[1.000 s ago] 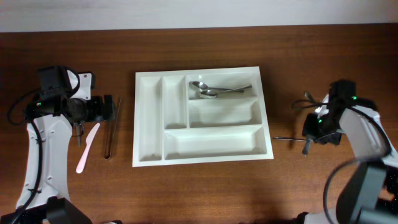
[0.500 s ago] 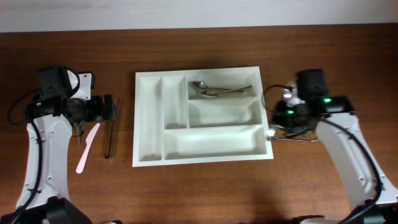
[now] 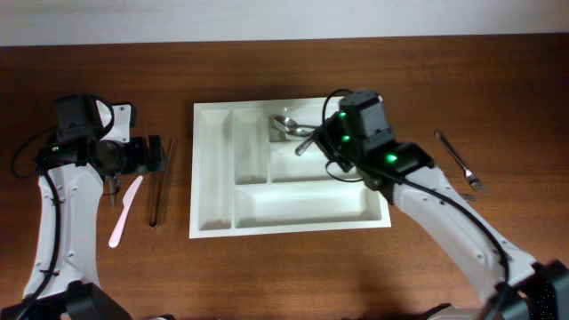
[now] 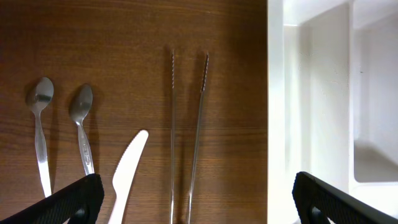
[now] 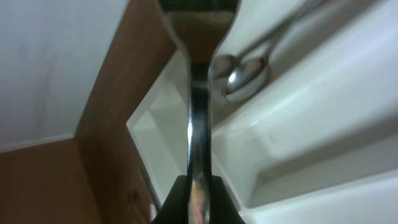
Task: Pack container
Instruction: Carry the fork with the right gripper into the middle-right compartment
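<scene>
While over container (image 3: 213, 178), within its rim, right gripper (image 5: 198, 193) on utensil (image 5: 198, 118)

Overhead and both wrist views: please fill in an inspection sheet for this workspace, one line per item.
Surface: brown wooden table, no spills seen.
Job's things: white tray at centre; spoons lie in its far right compartment, and the other compartments look bare where visible.
Clutter: a fork lies right of the tray; a white plastic knife, two metal chopsticks and two spoons lie left of it.
Grippers: left gripper is open above the chopsticks, holding nothing. Right gripper is shut on a metal utensil above the tray.
Cables: a black cable loops beside the left arm.
Surroundings: white wall behind the table.
</scene>
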Available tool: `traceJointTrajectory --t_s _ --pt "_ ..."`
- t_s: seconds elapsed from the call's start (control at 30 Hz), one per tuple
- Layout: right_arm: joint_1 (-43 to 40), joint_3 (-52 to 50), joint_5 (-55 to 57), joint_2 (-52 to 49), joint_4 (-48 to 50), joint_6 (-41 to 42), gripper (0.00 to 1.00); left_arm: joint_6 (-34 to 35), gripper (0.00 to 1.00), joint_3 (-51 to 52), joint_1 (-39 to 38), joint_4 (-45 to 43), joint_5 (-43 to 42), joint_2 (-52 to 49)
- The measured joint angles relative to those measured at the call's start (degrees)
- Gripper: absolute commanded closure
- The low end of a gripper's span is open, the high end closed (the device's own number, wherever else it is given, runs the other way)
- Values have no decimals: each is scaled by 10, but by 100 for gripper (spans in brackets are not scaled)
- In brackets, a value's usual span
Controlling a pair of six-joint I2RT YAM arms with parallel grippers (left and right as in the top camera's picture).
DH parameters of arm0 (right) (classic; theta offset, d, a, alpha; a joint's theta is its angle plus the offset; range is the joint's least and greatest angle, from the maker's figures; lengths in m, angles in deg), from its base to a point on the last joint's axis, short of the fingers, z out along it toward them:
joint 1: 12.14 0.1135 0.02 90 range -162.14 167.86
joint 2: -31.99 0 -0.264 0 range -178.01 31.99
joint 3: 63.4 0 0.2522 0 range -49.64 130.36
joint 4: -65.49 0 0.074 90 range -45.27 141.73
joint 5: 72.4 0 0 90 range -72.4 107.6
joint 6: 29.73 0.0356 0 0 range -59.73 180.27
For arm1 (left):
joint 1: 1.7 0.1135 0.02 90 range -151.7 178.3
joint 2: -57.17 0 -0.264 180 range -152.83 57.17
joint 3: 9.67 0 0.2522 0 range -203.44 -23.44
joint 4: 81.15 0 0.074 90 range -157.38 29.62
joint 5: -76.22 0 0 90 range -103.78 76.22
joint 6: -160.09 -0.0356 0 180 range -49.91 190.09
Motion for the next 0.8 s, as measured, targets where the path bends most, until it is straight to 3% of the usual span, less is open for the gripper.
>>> traceJointTrajectory --t_s 0.2,0.47,0.8 --pt "5 0 1 -70 1 125 96 0 1 0 0 0 0 0" --pt "5 0 -16 -117 29 233 96 0 1 0 0 0 0 0" --pt "5 0 -46 -141 71 285 96 0 1 0 0 0 0 0"
